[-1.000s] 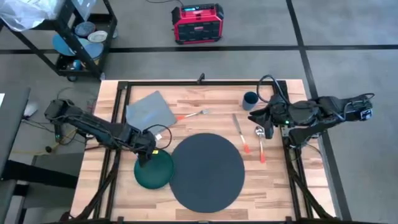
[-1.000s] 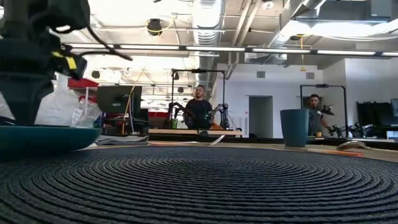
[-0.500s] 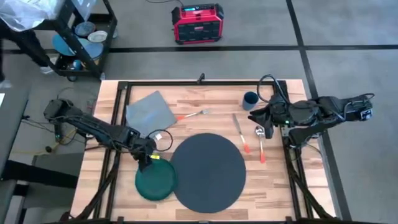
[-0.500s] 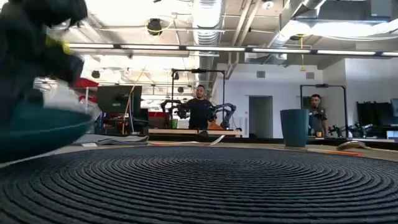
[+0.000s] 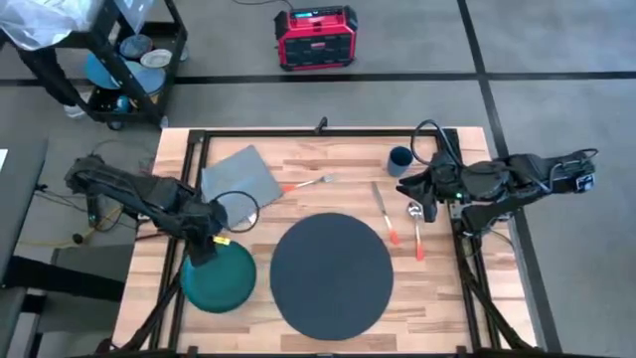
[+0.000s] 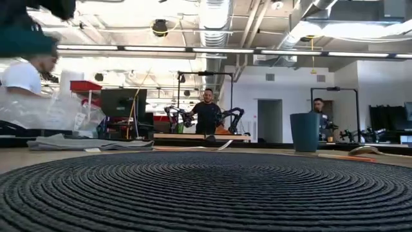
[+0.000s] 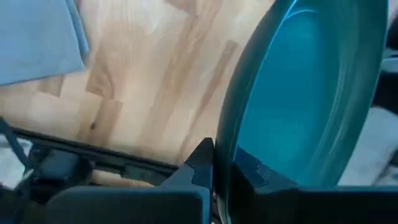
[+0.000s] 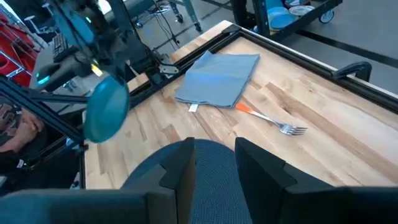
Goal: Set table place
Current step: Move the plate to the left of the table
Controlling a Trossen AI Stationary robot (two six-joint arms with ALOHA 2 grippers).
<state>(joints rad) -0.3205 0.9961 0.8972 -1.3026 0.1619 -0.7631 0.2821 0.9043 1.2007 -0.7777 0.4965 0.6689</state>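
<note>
My left gripper [image 5: 206, 249] pinches the green plate's [image 5: 218, 277] rim, lifted left of the round grey mat [image 5: 328, 275], which lies flat mid-table [image 5: 328, 164] with no long axis. The wrist view shows the plate tilted edge-on. My right gripper [image 5: 425, 197], fingers parted and empty, waits right of the mat.

Mat [image 5: 329, 274] at table [image 5: 298, 164] centre-front. Plate [image 5: 219, 276] at its 9 o'clock, napkin [image 5: 238, 177] at 11, fork [image 5: 307, 183] at 12, cup [image 5: 399, 159] at 1, knife [image 5: 386, 215] and spoon [image 5: 415, 225] at 2.
</note>
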